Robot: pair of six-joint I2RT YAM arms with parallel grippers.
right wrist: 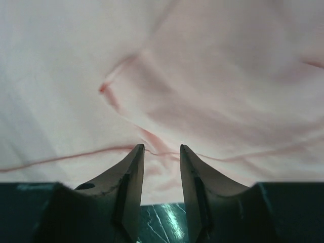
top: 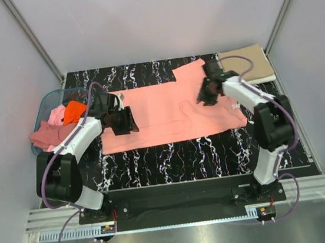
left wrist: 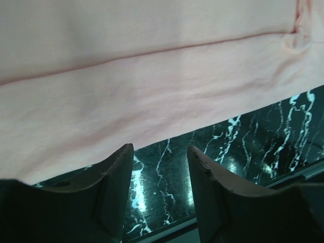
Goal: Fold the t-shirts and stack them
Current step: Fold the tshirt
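1. Fabric first: the salmon-pink t-shirt point(top: 167, 112) lies spread sideways across the middle of the black marbled table point(top: 173, 158). One short sleeve pokes toward the far edge.
2. We see it mostly flat and plain. A long crease runs along its length, and its near edge is straight.
3. Over on the left end, the left gripper point(top: 124, 121) hangs just over the shirt's edge. From its wrist camera we see the fingers spread with only bare table between them, so it grasps nothing. The shirt's edge lies just beyond the tips.
4. On the far right part of the shirt we have the right gripper point(top: 207, 95), low over the cloth. Its fingers are parted with a clear gap, and nothing is pinched. Soft wrinkles and a thin seam line cross the fabric ahead of the tips.
5. At the far right corner, the tan t-shirt point(top: 249, 63) sits folded into a neat rectangle, well apart from the left arm.
6. At the left, the teal basket point(top: 43, 105) holds an orange tee point(top: 75, 110) and a light pink tee point(top: 58, 115), both crumpled. A dusty rose tee point(top: 49, 136) spills over its near rim.
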